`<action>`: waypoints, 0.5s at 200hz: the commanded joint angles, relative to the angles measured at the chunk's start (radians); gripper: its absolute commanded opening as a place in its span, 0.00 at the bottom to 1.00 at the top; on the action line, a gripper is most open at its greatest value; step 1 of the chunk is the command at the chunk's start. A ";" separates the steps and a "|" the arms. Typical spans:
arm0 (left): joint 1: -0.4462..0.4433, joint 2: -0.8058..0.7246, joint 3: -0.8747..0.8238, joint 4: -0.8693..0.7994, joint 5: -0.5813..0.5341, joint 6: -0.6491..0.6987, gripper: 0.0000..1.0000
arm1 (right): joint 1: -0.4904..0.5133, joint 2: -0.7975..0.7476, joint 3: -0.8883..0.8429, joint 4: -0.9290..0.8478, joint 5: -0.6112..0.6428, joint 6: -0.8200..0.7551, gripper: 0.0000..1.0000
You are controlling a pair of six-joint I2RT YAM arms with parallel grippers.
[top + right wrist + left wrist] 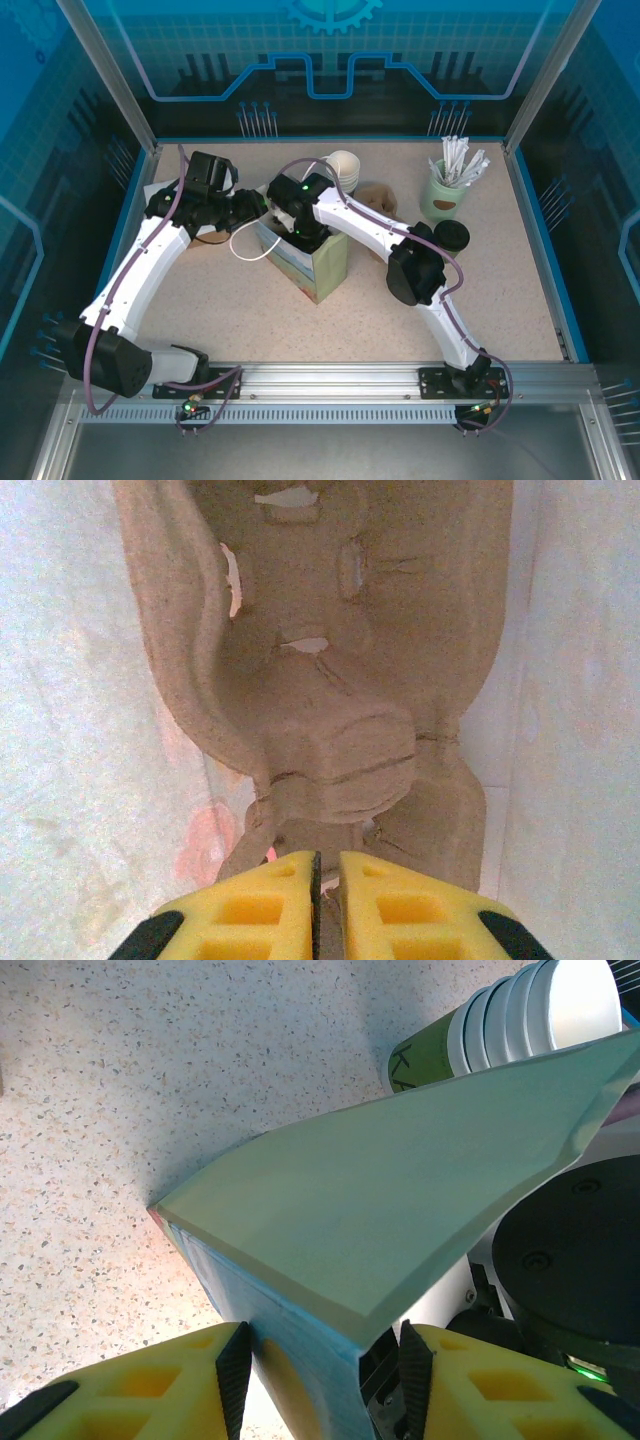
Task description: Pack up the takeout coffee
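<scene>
Two end effectors busy — my right end effector (325, 865) pinches cup carrier (330, 680) inside bag (312, 262), long axis downward; left end effector (318, 1360) is part open around bag's top corner.

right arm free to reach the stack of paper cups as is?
Probably not yet. The right gripper is down inside the paper bag, jaws nearly shut on the pulp cup carrier. The cup stack sits just behind the bag; it must let go and lift out first.

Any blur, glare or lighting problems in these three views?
Top external: sharp, evenly lit, blue glow on the enclosure walls. Left wrist: paper bag wall soft at close range, cup stack overexposed. Right wrist: pulp cup carrier slightly soft, bag walls washed pale, yellow end effector fingers crisp.
</scene>
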 commanded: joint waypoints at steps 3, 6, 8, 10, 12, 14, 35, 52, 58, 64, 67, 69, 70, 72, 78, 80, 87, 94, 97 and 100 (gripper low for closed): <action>0.000 0.013 0.016 -0.003 0.015 -0.022 0.46 | 0.011 0.013 0.014 0.002 -0.041 0.004 0.14; 0.000 0.014 0.016 -0.003 0.015 -0.022 0.46 | 0.011 0.013 0.015 0.003 -0.043 0.005 0.14; -0.001 0.013 0.014 -0.003 0.015 -0.022 0.46 | 0.012 0.013 0.015 0.004 -0.045 0.006 0.14; 0.000 0.013 0.014 -0.003 0.014 -0.022 0.46 | 0.012 0.012 0.015 0.005 -0.046 0.006 0.15; 0.000 0.014 0.014 -0.003 0.014 -0.022 0.46 | 0.011 0.013 0.015 0.005 -0.049 0.007 0.14; -0.001 0.014 0.012 -0.003 0.014 -0.022 0.46 | 0.011 0.012 0.015 0.006 -0.050 0.007 0.14; -0.002 0.015 0.008 -0.002 0.011 -0.023 0.46 | 0.011 0.015 0.014 0.011 -0.063 0.010 0.15; -0.004 0.012 0.004 -0.002 0.009 -0.022 0.46 | 0.011 0.020 0.014 0.014 -0.065 0.012 0.15; -0.004 0.011 0.002 -0.003 0.009 -0.022 0.46 | 0.011 0.020 0.014 0.015 -0.066 0.013 0.15; -0.005 0.011 0.002 -0.003 0.009 -0.022 0.46 | 0.011 0.020 0.015 0.018 -0.065 0.016 0.15; -0.005 0.011 0.002 -0.003 0.009 -0.022 0.46 | 0.011 0.020 0.014 0.020 -0.065 0.016 0.15; -0.006 0.011 0.002 -0.003 0.009 -0.022 0.46 | 0.011 0.020 0.014 0.021 -0.066 0.018 0.15; -0.006 0.010 0.002 -0.003 0.009 -0.022 0.46 | 0.011 0.020 0.014 0.021 -0.065 0.018 0.15; -0.005 0.009 0.001 -0.003 0.008 -0.022 0.46 | 0.010 0.020 0.014 0.022 -0.065 0.018 0.15; -0.005 0.008 0.002 -0.003 0.008 -0.023 0.46 | 0.011 0.046 0.015 0.025 -0.064 0.021 0.15; -0.006 0.008 0.001 -0.003 0.008 -0.024 0.46 | 0.009 0.049 0.015 0.026 -0.064 0.021 0.15; -0.007 0.008 0.001 -0.003 0.009 -0.024 0.46 | 0.010 0.056 0.018 0.028 -0.062 0.024 0.15; -0.007 0.007 0.003 -0.003 0.009 -0.024 0.46 | 0.010 0.064 0.021 0.029 -0.063 0.026 0.15; -0.008 0.007 0.003 -0.003 0.009 -0.024 0.46 | 0.010 0.068 0.023 0.028 -0.062 0.026 0.15; -0.008 0.007 0.003 -0.003 0.009 -0.024 0.46 | 0.010 0.072 0.026 0.028 -0.061 0.027 0.15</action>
